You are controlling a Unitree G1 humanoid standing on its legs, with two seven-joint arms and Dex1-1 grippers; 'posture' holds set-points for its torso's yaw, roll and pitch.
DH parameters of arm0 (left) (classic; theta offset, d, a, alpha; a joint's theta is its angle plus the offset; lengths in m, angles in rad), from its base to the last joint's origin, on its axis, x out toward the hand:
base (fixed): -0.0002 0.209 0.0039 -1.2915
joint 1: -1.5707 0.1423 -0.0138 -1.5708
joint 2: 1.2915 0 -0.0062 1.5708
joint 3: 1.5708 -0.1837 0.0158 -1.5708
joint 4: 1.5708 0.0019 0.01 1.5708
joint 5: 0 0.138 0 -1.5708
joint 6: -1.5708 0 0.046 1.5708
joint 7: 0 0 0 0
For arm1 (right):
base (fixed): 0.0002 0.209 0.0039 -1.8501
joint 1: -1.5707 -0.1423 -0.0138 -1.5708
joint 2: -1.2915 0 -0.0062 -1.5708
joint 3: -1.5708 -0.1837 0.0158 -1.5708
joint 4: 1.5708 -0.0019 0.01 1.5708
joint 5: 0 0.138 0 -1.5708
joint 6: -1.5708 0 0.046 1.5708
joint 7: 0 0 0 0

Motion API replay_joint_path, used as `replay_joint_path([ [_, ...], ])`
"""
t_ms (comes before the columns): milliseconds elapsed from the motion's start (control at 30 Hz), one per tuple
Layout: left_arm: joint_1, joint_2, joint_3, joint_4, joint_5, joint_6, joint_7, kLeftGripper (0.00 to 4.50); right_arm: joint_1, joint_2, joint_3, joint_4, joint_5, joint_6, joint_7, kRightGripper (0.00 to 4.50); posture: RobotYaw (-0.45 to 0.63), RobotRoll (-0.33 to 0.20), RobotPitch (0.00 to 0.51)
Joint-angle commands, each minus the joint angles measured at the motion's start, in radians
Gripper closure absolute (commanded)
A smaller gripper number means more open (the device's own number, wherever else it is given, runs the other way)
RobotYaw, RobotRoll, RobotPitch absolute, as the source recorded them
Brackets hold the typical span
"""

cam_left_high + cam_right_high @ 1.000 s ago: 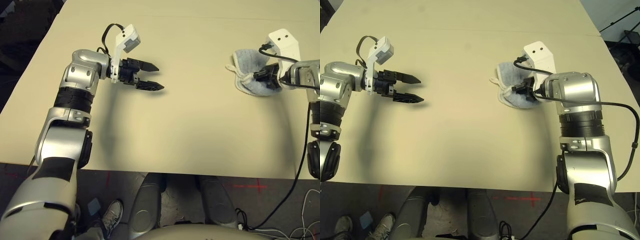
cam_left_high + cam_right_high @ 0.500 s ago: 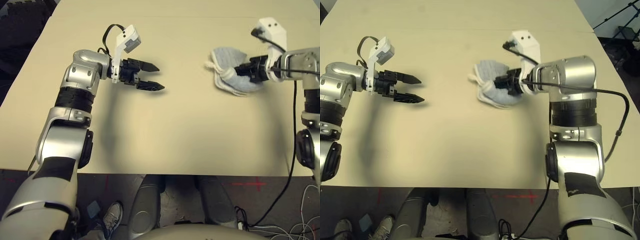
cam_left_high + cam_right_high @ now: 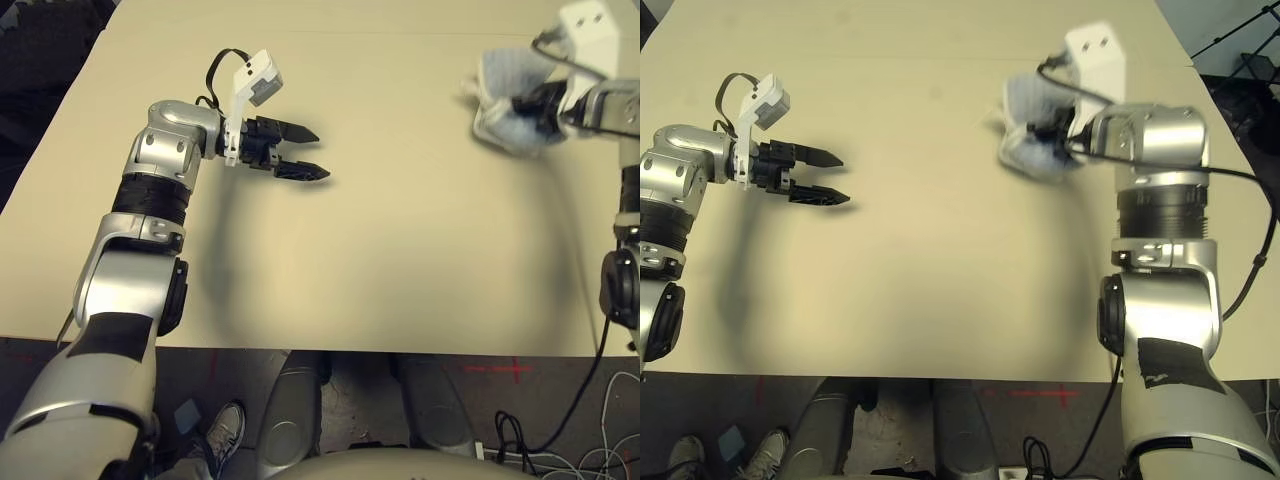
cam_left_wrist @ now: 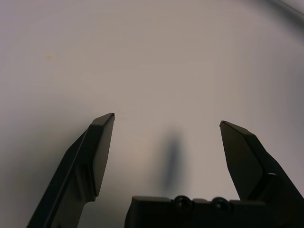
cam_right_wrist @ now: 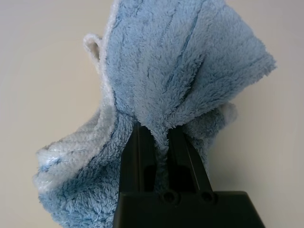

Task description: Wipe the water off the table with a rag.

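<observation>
The pale beige table (image 3: 400, 250) spread beneath both silver arms, smooth and matte. No droplets could be made out on it, so the wiping seemed well along; what probably remained was a last pass and setting the cloth down. The blue rag (image 5: 180, 61) was on the right side of the table, bunched in the right claw (image 5: 162, 130), whose two black fingers pinched a fold at its middle. It looked fluffy, with darker stripes, a white hem and a small loop. Over the left side, the left claw (image 4: 167, 118) hung empty, fingers spread.
</observation>
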Motion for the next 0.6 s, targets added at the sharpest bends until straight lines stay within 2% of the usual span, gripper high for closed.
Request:
replay_joint_path([
  [33, -0.004, 0.001, -0.014, 0.017, 0.016, -0.012, -0.007, 0.00, 0.020, -0.010, 0.008, -0.060, 0.054, 0.095, 0.054, 4.39, -0.13, 0.000, 0.320],
  [233, -0.008, 0.000, -0.014, 0.034, 0.021, -0.023, -0.007, 0.00, 0.013, 0.007, 0.012, -0.167, 0.170, 0.231, 0.138, 4.39, -0.13, 0.000, 0.320],
  [367, -0.011, 0.001, -0.010, 0.042, 0.022, -0.028, -0.007, 0.00, 0.005, 0.005, 0.007, -0.200, 0.198, 0.253, 0.141, 4.39, -0.13, 0.000, 0.322],
  [400, -0.012, -0.001, -0.007, 0.046, 0.022, -0.031, -0.003, 0.00, -0.010, 0.014, -0.013, -0.187, 0.191, 0.222, 0.122, 4.39, -0.13, 0.000, 0.322],
  [500, -0.027, -0.017, 0.021, 0.070, 0.013, -0.061, 0.046, 0.00, -0.103, 0.062, -0.135, -0.056, 0.114, -0.056, -0.060, 4.39, -0.13, 0.000, 0.323],
  [600, -0.057, -0.051, 0.076, 0.114, -0.007, -0.114, 0.148, 0.00, -0.117, 0.041, -0.131, -0.019, 0.064, -0.170, -0.115, 4.39, -0.13, 0.000, 0.323],
])
